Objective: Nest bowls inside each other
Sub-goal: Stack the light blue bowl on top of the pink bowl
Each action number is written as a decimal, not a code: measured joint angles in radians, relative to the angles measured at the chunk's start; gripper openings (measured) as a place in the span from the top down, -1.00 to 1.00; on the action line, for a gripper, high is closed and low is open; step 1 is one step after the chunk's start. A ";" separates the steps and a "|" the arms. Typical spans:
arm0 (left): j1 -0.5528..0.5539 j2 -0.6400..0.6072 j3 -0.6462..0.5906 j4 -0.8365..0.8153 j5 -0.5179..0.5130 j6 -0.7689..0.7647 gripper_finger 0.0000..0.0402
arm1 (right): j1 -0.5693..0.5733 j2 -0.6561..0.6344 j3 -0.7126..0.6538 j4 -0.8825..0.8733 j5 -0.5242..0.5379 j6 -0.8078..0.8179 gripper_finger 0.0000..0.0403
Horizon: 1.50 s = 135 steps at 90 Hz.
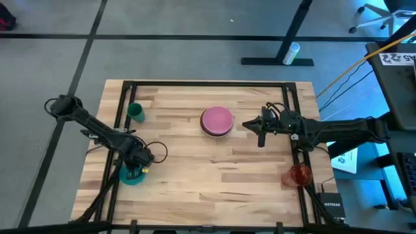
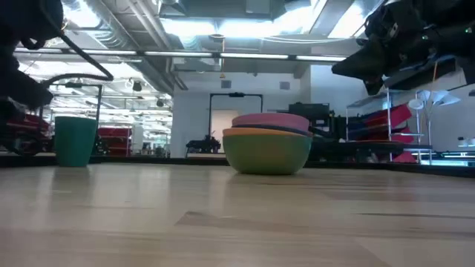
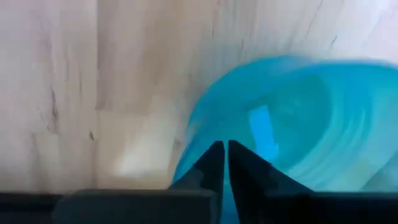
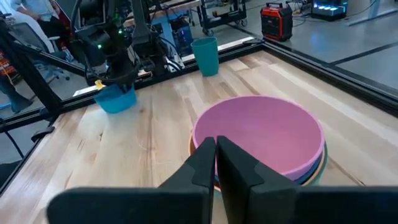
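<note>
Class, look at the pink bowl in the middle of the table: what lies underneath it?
The pink bowl tops a nested stack: orange, dark blue and green bowl rims show beneath. Their insides are covered.

Pink bowl (image 4: 261, 134) tops a stack showing orange, dark blue and green rims; a bright blue bowl (image 4: 116, 98), a teal-green cup (image 4: 206, 56), a see-through red cup (image 1: 299, 174), pale striped wooden table (image 1: 214, 175)
</note>
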 joint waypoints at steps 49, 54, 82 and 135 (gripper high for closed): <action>0.291 0.000 0.000 0.267 -0.174 0.193 1.00 | 0.000 0.000 0.000 0.000 0.000 0.000 1.00; 0.320 0.003 0.000 0.310 -0.177 0.222 1.00 | 0.000 0.000 0.000 0.000 0.000 0.000 1.00; 0.418 0.155 0.034 0.530 -0.161 0.362 1.00 | 0.000 0.000 0.000 0.000 0.000 0.000 1.00; 0.535 0.217 0.437 -0.138 -0.200 0.770 0.99 | 0.000 0.000 0.000 -0.008 -0.014 0.016 1.00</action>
